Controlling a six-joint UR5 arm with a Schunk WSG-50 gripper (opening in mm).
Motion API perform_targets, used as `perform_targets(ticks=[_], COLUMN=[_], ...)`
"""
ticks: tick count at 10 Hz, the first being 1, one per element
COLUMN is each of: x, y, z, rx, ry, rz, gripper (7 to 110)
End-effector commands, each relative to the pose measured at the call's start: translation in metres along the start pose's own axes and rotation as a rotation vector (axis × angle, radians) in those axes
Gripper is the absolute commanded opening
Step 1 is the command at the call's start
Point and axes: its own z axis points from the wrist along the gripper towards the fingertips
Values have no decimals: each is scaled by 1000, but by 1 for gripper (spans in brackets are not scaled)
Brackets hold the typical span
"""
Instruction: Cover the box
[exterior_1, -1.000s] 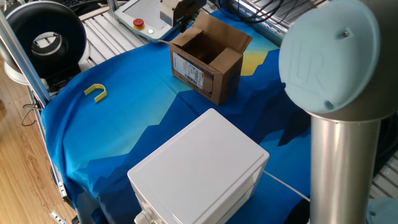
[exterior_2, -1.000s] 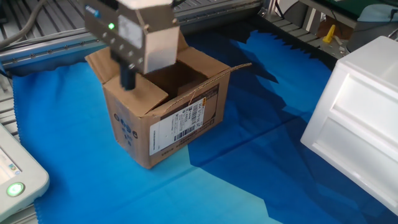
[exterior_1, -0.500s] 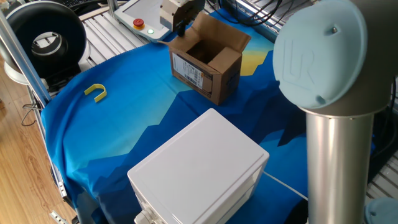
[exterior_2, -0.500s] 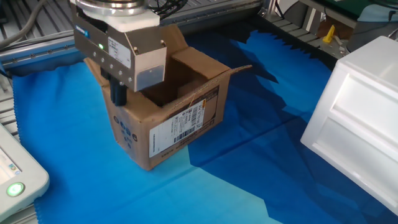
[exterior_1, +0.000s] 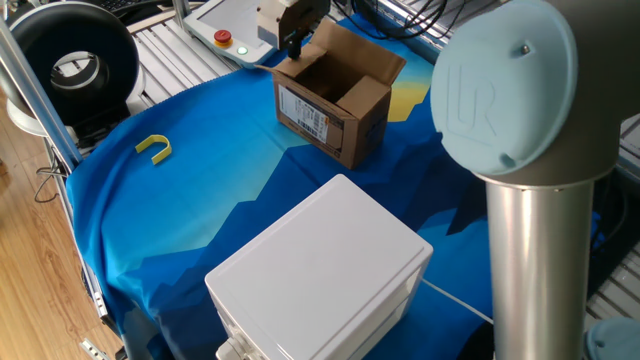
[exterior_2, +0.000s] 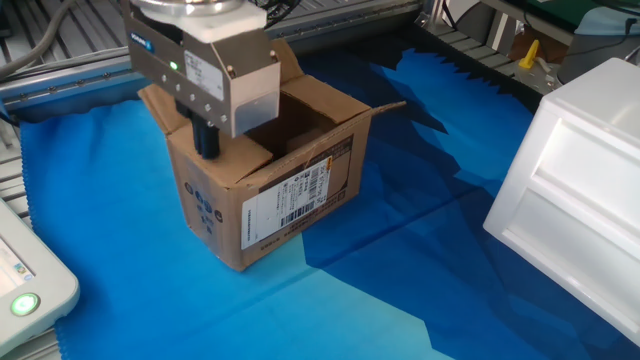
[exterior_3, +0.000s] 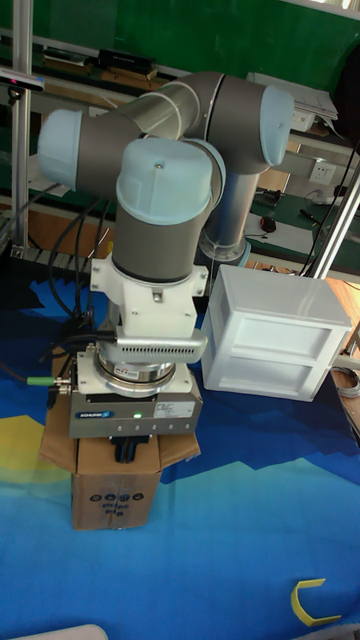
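Since half a second ago the gripper (exterior_2: 207, 140) has slid a little further over the box (exterior_2: 265, 195), and its dark fingers (exterior_2: 208, 138) are now pressing at the near flap (exterior_2: 245, 162), which is sitting folded down flatter. Whether those fingers are parted or together, I cannot tell. Directly beneath the hand the box is standing upright on the blue cloth (exterior_2: 380, 260), one long flap still up. Well off to the hand's side, the white box (exterior_2: 575, 185) is sitting apart.

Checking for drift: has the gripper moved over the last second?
Yes. The gripper first swung left off the cardboard box, then returned right over its flap.
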Motion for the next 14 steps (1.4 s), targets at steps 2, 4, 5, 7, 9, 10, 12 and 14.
perform_targets(ticks=[2,4,5,7,9,10,12,14], x=[2,13,15,16,17,18,-18,-28], y=[-4,-11,-11,-10,-12,-13,-21,-13], z=[13,22,22,22,22,22,22,20], rx=[-6,10,8,6,15,17,54,24], ry=[8,53,62,64,71,73,-71,-109], rz=[-2,-20,-25,-26,-21,-18,14,24], gripper=[7,7,7,7,7,7,7,7])
